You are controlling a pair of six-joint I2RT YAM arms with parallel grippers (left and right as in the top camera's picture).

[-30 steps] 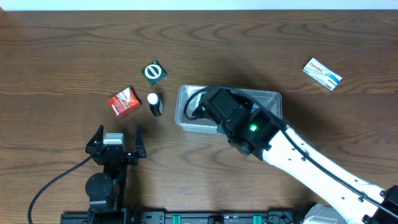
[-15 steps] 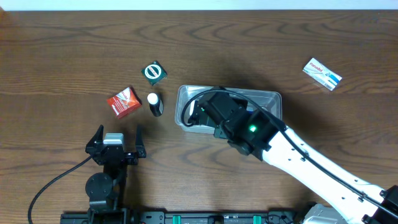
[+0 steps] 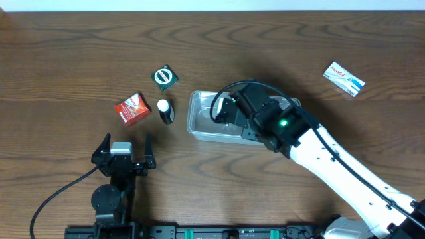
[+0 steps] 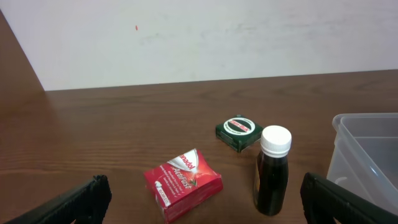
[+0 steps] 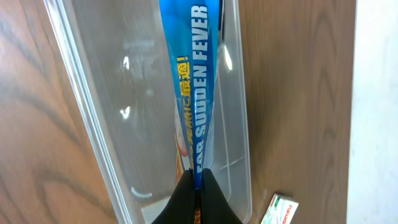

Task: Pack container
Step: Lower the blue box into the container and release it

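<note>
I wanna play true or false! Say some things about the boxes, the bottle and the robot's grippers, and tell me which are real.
1. The right gripper pinches a blue pack. True.
2. The red box is inside the tub. False: it lies on the table, left of the tub.
3. The bottle has a white cap. True.
4. The left gripper holds the green box. False: it is open and empty.

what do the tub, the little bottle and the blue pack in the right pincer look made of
Tub: clear glossy plastic; the table shows through it, with bright glints.
Bottle: dark, shiny glass or plastic, cannot tell which; white ribbed cap looks plastic.
Blue pack: glossy printed card or film, seen nearly edge-on, so uncertain.
</note>
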